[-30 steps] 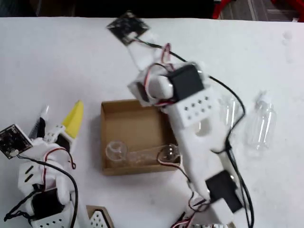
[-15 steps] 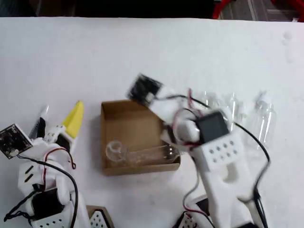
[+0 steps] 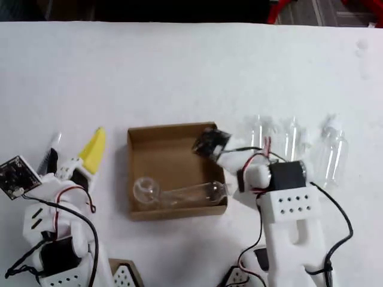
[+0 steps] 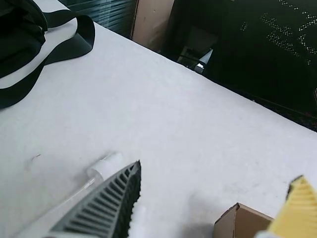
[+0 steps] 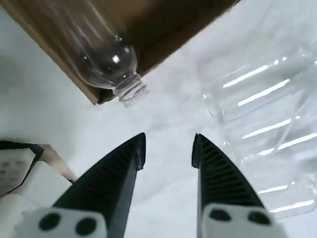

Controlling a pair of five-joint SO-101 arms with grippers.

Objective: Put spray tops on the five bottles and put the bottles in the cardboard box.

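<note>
Your right gripper has pulled back toward the table's near edge, jaws apart and empty, free for another bottle.

Capless bottle lying in the box, more bottles lying beside it

An open brown cardboard box is sitting flat on the table. A clear plastic bottle is lying on its side inside it, stretching close along one wall of the box. Its round base is pointing toward one corner and its bare threaded neck is poking out at the next corner. Three more clear plastic bottles are lying side by side on the table just right of the box, roughly parallel to one another. A white spray top with a thin tube is lying on the table left of the box, well apart from it.
</note>
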